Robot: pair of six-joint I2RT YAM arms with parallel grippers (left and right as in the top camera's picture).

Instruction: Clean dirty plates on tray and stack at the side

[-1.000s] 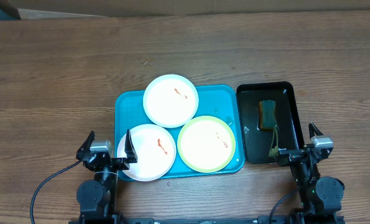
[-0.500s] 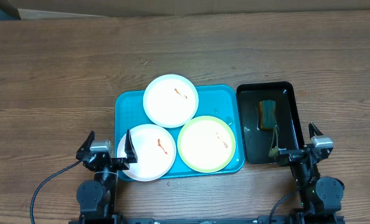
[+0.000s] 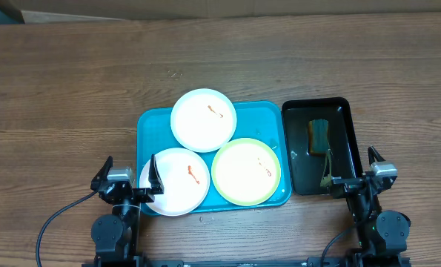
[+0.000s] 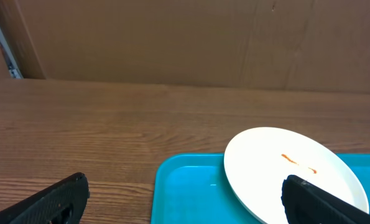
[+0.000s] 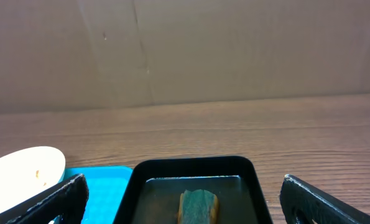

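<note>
3 dirty plates (image 3: 203,120) — 2 trays (image 3: 150,124), 1 sponge (image 3: 319,136).

A lab-style robot test bench: wood-grain table (image 3: 72,81) with cardboard wall (image 4: 172,37) behind.

three smeared plates (image 3: 203,119), teal tray (image 3: 147,126)

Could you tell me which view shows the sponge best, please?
Overhead: the whole sponge shows from above, lying in the black tray. The right wrist view catches only part of it, cut off by the frame's bottom edge; the left wrist view misses it.
</note>
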